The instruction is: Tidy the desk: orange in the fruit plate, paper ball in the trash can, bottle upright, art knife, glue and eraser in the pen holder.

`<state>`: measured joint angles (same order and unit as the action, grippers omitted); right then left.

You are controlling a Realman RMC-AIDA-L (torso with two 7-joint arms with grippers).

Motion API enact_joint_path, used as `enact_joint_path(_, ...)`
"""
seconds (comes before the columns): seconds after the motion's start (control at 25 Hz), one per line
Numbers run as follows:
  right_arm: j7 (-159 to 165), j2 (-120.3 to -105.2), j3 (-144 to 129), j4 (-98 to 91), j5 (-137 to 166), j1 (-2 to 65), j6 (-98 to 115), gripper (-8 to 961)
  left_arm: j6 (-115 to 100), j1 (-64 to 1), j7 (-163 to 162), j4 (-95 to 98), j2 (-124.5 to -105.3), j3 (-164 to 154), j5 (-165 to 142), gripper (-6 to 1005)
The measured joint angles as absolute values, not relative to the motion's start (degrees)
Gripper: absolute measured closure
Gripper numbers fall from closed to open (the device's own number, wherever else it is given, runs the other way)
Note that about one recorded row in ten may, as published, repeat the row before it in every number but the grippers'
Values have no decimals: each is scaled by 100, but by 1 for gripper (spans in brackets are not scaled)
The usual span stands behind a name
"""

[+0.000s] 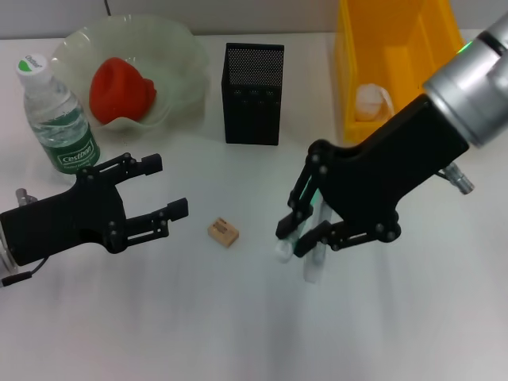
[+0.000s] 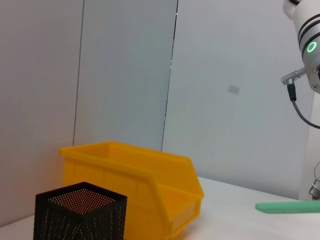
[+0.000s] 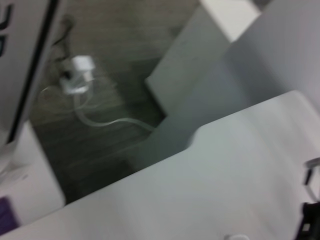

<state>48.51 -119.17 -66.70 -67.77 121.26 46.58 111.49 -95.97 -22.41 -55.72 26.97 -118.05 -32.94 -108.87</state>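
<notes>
A red-orange orange (image 1: 121, 89) lies in the pale fruit plate (image 1: 178, 55) at the back left. The bottle (image 1: 59, 119) stands upright beside the plate. A white paper ball (image 1: 369, 99) sits in the yellow trash can (image 1: 397, 48). The black mesh pen holder (image 1: 254, 94) stands at the back centre. The small tan eraser (image 1: 224, 232) lies on the table between the arms. My left gripper (image 1: 165, 186) hovers open to its left, holding nothing. My right gripper (image 1: 295, 236) holds a green item above the table. A green strip (image 2: 290, 206) shows in the left wrist view.
The pen holder (image 2: 80, 215) and the yellow trash can (image 2: 150, 195) also show in the left wrist view, against a grey wall. The right wrist view shows the table edge (image 3: 200, 165) and the floor beyond. White tabletop (image 1: 198, 317) spreads along the front.
</notes>
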Motion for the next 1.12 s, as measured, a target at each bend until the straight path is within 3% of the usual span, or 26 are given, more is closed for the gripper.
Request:
enact_joint_path(0.76,5508,-11869,-4686,-4967,10505,4436,10779,792,-9621,-2100,-5364,2613,-11848,-3305,-10810,198)
enact_joint_path(1.12,6177,-11827,-4168,-4424,9227,3961,10145,793,-9669,-2252,-4910,1828,-11855,-3308,-10382,199)
